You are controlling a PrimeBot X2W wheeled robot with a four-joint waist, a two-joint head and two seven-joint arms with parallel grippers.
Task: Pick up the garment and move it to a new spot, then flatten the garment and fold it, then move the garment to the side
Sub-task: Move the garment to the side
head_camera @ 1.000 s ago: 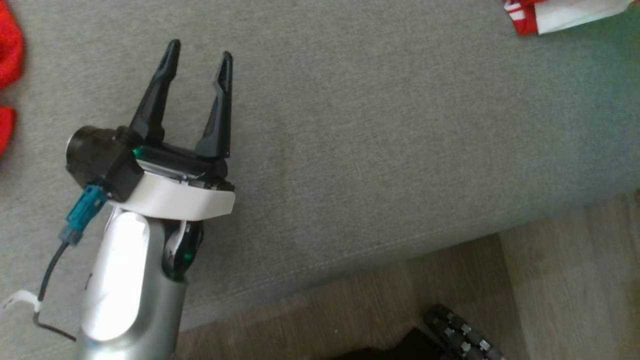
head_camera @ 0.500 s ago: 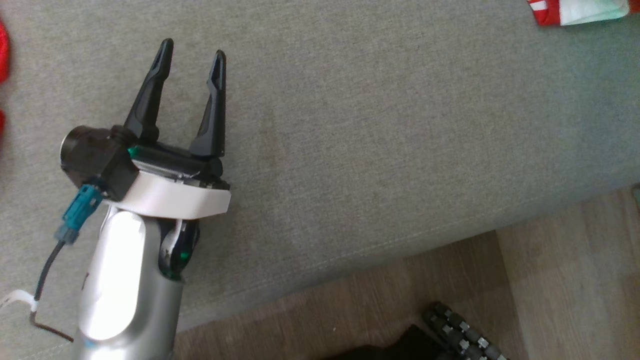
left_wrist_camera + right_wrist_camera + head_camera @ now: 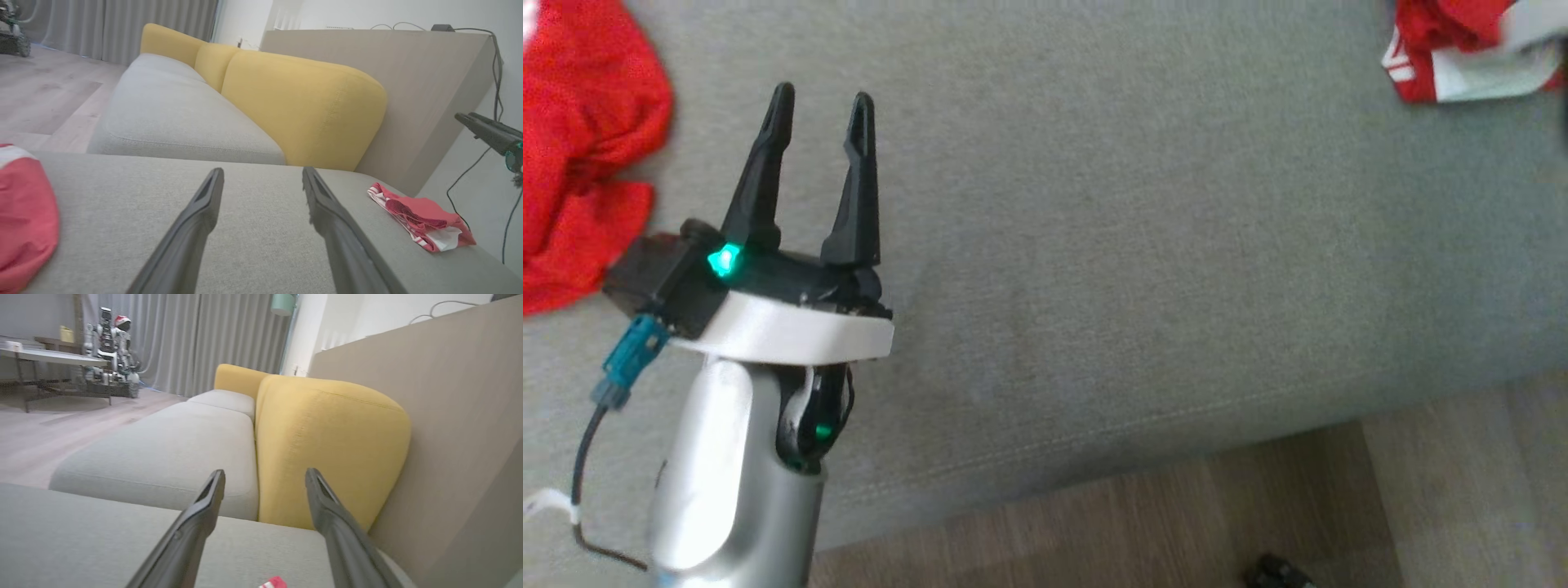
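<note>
The garment (image 3: 1462,57), red with white stripes and a white panel, lies folded into a compact bundle at the upper right of the head view, on the grey cushion (image 3: 1135,245), and the frame edges cut it off. Its long axis runs left to right across that view, with the striped end to the left and the white panel to the right. In the left wrist view the garment (image 3: 421,220) sits along the cushion's right-hand edge. There the striped end points toward the yellow backrest (image 3: 302,110) and the white end lies nearer the camera.

The left tool (image 3: 821,98) hangs over the bare middle of the cushion, well apart from the garment. Its two fingers are spread wide and there is nothing between them.

The right tool (image 3: 263,477) is also spread wide and empty, and it points at the yellow backrest. A scrap of red shows at the bottom edge below it. One of its fingers (image 3: 484,131) shows above the garment in the left wrist view, clear of the cloth.

A crumpled red cloth (image 3: 580,139) lies at the cushion's left side.
</note>
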